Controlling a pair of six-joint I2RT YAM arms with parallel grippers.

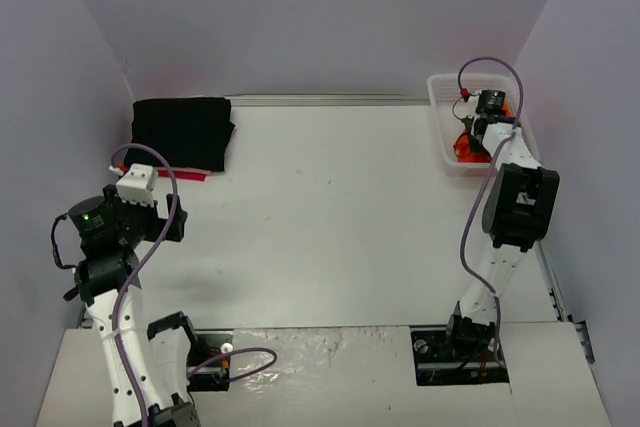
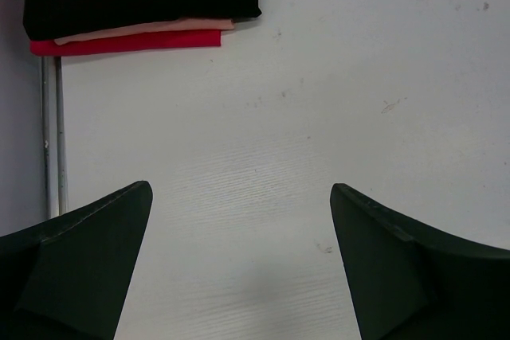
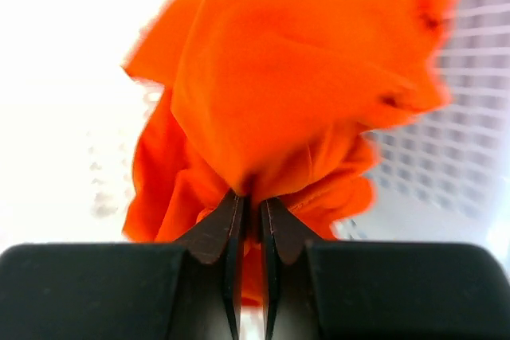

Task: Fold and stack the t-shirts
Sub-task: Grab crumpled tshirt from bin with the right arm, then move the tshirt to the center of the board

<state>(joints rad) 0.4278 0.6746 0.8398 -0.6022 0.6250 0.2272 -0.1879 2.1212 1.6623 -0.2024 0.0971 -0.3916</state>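
Note:
A crumpled bright orange t-shirt (image 3: 287, 85) lies in the white mesh basket (image 1: 441, 117) at the table's far right; in the top view a bit of the orange t-shirt (image 1: 466, 144) shows under my right arm. My right gripper (image 3: 250, 201) is shut on a fold of it, the cloth pinched between the two fingertips. At the far left a folded black t-shirt (image 1: 182, 130) rests on a folded pink-red t-shirt (image 2: 127, 42). My left gripper (image 2: 239, 197) hangs open over bare table in front of that stack, holding nothing.
The basket's mesh wall (image 3: 446, 165) rises right of the orange cloth. A metal rail (image 2: 52, 133) runs along the table's left edge. White walls close in the table on three sides.

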